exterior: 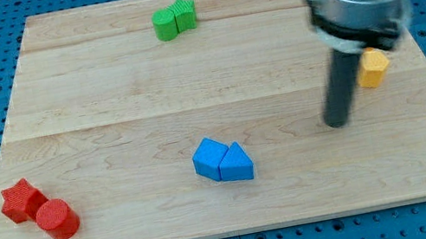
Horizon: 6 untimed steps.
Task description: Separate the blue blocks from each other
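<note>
Two blue blocks lie touching each other near the bottom middle of the board: a blue cube-like block on the left and a blue triangular block on the right. My tip is at the lower end of the dark rod, moving low over the board well to the right of the blue pair and slightly higher in the view. It touches no block.
A yellow block sits just right of the rod, partly hidden by it. Two green blocks touch at the view's top middle. A red star and a red cylinder lie at the bottom left. The wooden board ends near them.
</note>
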Tool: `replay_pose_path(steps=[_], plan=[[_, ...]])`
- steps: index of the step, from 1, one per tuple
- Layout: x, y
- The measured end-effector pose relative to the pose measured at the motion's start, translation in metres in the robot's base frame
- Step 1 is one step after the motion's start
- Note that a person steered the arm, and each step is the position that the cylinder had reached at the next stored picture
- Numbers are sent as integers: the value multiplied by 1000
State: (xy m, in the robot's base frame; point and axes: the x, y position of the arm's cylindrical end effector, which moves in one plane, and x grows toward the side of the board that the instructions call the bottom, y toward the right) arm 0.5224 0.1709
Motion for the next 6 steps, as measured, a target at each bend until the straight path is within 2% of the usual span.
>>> replay_pose_path(steps=[1, 3, 4, 5, 6], plan=[[80, 3], [57, -171], [2, -204], [-23, -206], [-26, -240]])
